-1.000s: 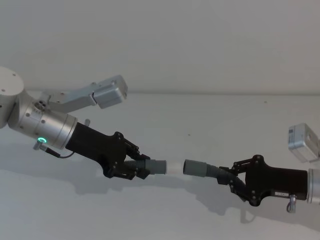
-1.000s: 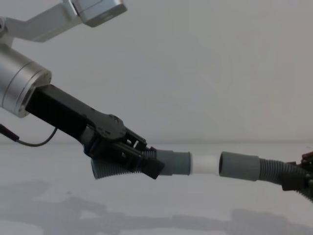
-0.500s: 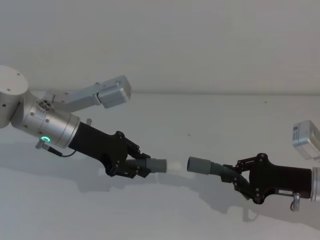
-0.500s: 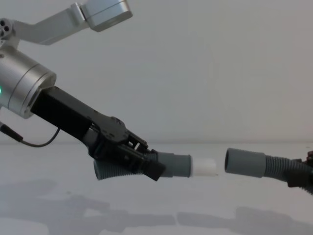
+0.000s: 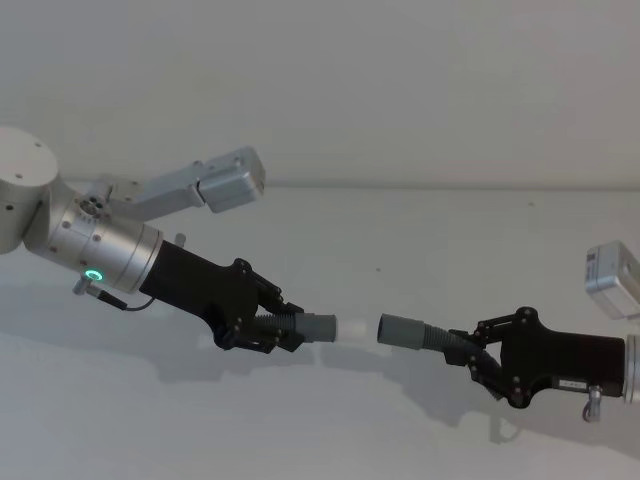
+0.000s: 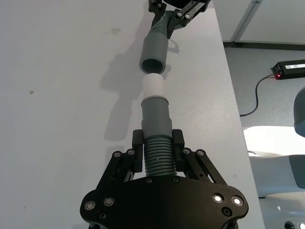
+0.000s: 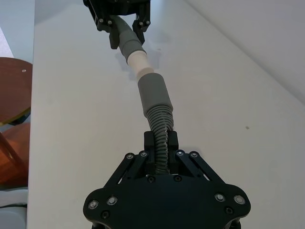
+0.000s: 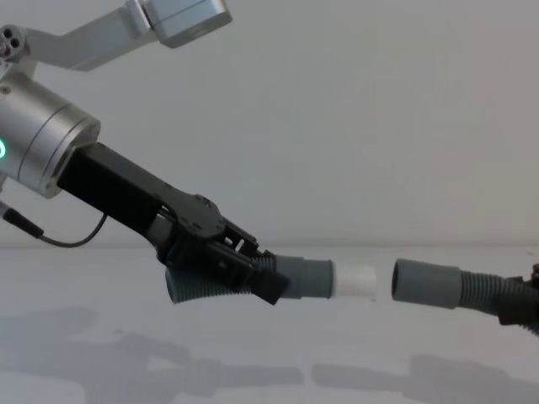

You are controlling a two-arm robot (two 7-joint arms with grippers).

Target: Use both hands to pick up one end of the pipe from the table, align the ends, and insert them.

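Observation:
Both pieces of the pipe are held just above the white table (image 5: 420, 240). My left gripper (image 5: 272, 328) is shut on the ribbed part of the left piece (image 8: 198, 286), whose grey cuff (image 5: 316, 326) ends in a white tip (image 5: 352, 327). My right gripper (image 5: 476, 350) is shut on the ribbed part of the right piece (image 7: 161, 125), whose plain grey socket (image 5: 400, 330) faces the white tip. A small gap separates the two ends (image 8: 383, 283), and they sit roughly in line. In the left wrist view the socket's open mouth (image 6: 153, 65) sits just beyond the white tip (image 6: 153, 85).
The table's edge (image 6: 233, 109) drops to a grey floor with a black power box (image 6: 290, 69) and its cable. A brown round wooden surface (image 7: 14, 90) lies beyond the same table edge. A grey wrist camera box (image 5: 232, 180) juts out above my left arm.
The white tip was against the socket's mouth a second ago. The two pieces have drawn apart, and a small gap has opened. Both grippers keep their hold.

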